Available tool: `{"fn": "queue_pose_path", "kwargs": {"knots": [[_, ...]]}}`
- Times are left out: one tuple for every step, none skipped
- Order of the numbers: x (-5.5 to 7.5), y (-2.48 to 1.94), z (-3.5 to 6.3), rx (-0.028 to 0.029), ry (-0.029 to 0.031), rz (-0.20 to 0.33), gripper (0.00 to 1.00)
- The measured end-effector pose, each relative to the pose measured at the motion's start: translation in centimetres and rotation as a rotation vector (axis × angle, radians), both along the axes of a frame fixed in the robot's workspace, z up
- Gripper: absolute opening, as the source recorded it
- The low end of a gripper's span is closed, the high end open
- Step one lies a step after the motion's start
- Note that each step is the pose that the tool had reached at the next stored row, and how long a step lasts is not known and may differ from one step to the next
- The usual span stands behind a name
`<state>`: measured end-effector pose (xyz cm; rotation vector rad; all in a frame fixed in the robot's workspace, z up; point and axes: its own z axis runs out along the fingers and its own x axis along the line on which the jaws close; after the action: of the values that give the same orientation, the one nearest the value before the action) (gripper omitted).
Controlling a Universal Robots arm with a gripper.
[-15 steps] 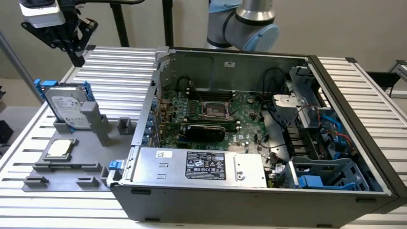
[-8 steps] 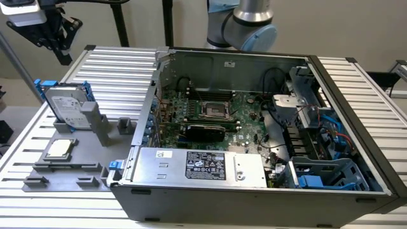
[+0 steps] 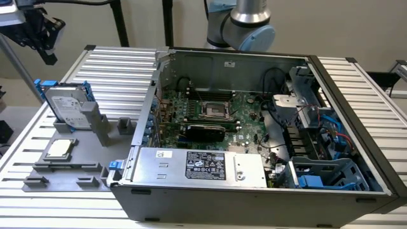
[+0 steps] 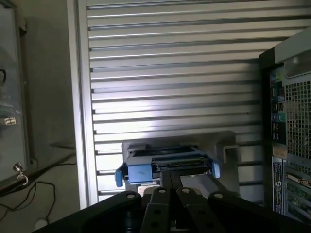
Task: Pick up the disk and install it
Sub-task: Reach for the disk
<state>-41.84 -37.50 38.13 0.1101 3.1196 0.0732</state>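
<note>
Blue-framed, the disk (image 3: 66, 106) stands upright in a grey holder (image 3: 70, 168) on the slatted table (image 3: 121, 62), just beside the open computer case (image 3: 254, 206). We see our gripper (image 4: 171, 188) above it, fingers pressed together, holding nothing

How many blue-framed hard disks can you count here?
1: the disk stands upright in the grey holder at the exterior view's left, beside the open computer case. More may be hidden inside the case.

Silver-grey, blue-framed disk (image 3: 66, 107)
</note>
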Motion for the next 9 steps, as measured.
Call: {"fn": "queue_pose_path", "kwargs": {"knots": [[-0.3,0.03,-0.05,-0.0011,0.0010,0.000,0.11],[-0.7,0.05,-0.08,-0.0029,0.0023,0.001,0.11],[-0.9,0.06,-0.11,-0.0050,0.0033,0.002,0.11],[-1.1,0.07,-0.14,-0.0080,0.0043,0.004,0.11],[-1.3,0.09,-0.16,-0.0112,0.0052,0.006,0.11],[-1.5,0.10,-0.19,-0.0149,0.0059,0.009,0.11],[-1.7,0.11,-0.21,-0.0194,0.0067,0.013,0.11],[-1.8,0.12,-0.24,-0.0239,0.0073,0.018,0.11],[-1.9,0.12,-0.24,-0.0275,0.0078,0.022,0.11]]}}
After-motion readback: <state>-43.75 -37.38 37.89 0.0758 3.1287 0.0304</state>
